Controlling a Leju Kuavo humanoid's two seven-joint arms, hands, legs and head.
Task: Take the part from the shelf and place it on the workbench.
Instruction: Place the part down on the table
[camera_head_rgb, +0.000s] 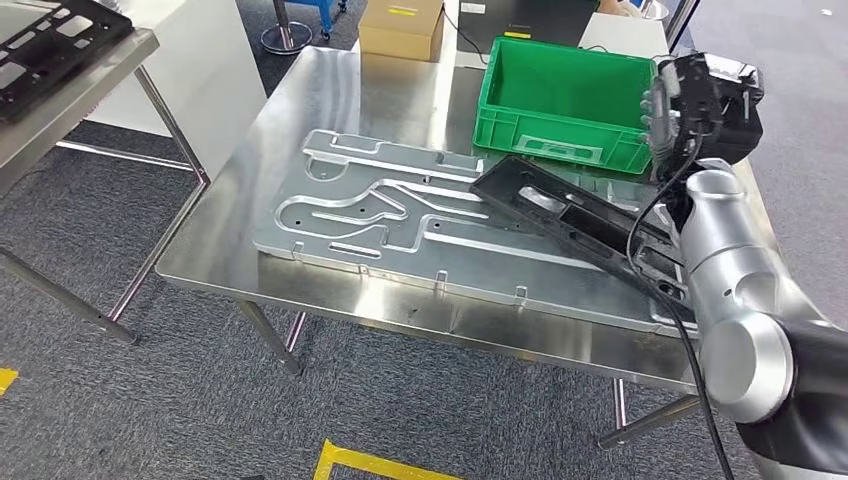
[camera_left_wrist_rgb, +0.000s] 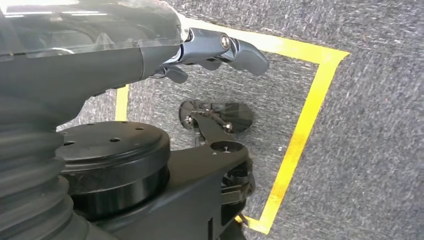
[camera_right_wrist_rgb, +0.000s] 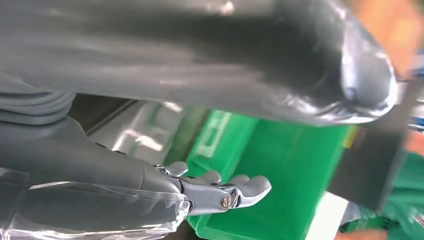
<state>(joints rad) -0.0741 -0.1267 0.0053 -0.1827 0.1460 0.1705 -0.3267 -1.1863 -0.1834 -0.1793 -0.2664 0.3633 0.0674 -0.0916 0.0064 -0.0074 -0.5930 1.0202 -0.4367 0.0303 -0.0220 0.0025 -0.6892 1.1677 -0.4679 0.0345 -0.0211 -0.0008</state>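
Resting askew on the steel counter (camera_head_rgb: 330, 290) beside the green crate (camera_head_rgb: 560, 100), black plastic part (camera_head_rgb: 580, 215) apparently released, right hand (camera_head_rgb: 668, 105) lifted empty, fingers spread, risking a snag by the trailing cable.

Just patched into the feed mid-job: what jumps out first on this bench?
The bright green plastic crate at the far right of the shiny steel workbench grabs the eye first. In front of it a long black plastic part lies slanted across a large machined aluminium plate. The right robot hand is raised by the crate's right end, holding nothing.
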